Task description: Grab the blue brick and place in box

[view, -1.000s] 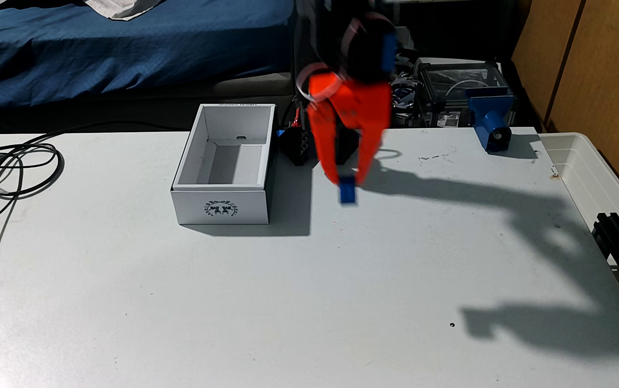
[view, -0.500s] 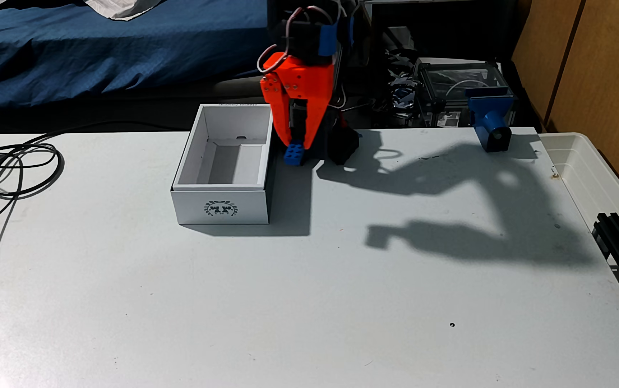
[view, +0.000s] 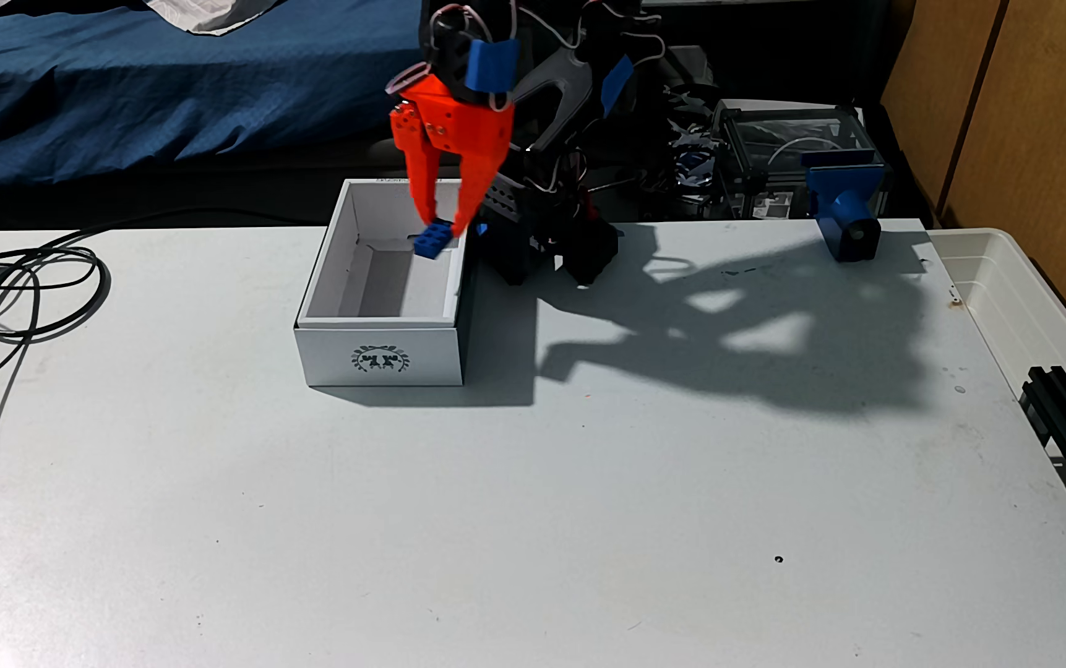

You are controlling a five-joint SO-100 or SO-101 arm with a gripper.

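Over the far right corner of the box [view: 382, 340], orange gripper [view: 445, 226] pointing down, fingertips pinching the blue brick [view: 434, 241], studs up, held above the white interior and clear of the floor. Dark wreath-like emblem [view: 380, 358] printed on the near short wall; small lettering along the far rim, too blurred to read.

Matt white cardboard box [view: 382, 350], glossy plastic blue brick [view: 434, 242] — studded, speckled matt table [view: 517, 514]
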